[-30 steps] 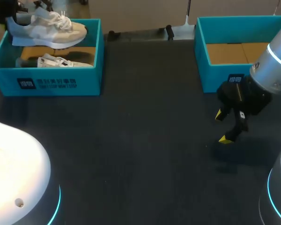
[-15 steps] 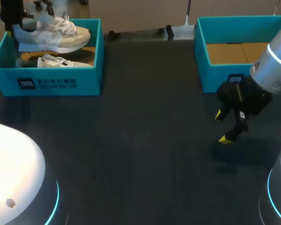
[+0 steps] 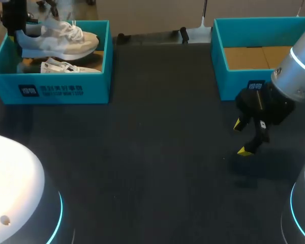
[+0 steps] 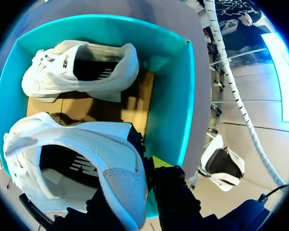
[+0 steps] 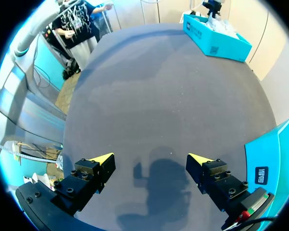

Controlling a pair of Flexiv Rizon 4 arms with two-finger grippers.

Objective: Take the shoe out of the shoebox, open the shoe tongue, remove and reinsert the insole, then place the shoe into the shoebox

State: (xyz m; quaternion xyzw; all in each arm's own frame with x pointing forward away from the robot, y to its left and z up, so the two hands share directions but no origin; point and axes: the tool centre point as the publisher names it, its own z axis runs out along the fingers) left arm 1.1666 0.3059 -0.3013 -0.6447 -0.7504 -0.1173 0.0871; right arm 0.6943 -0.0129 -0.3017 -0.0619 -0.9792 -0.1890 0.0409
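Evidently the left gripper [image 4: 140, 175] was clamped on the heel of the pale shoe [image 3: 58, 40]. The heel wall sat between its two fingers, with one yellow tip showing on the outer side. In the head view the shoe hung at upper left, over the open left shoebox [image 3: 61, 87], sole down, laces up, toe toward the frame's right. Second shoe [image 3: 66, 67] lay beneath it on the box's cardboard floor, near the front wall.

Right gripper [image 3: 241, 137] was at middle right of the head view, above the dark table [image 3: 152, 162]. Its fingers were spread wide with nothing between them and only bare tabletop under them. Right shoebox [image 3: 244, 81] stood at upper right, just behind that gripper, its cardboard floor showing.
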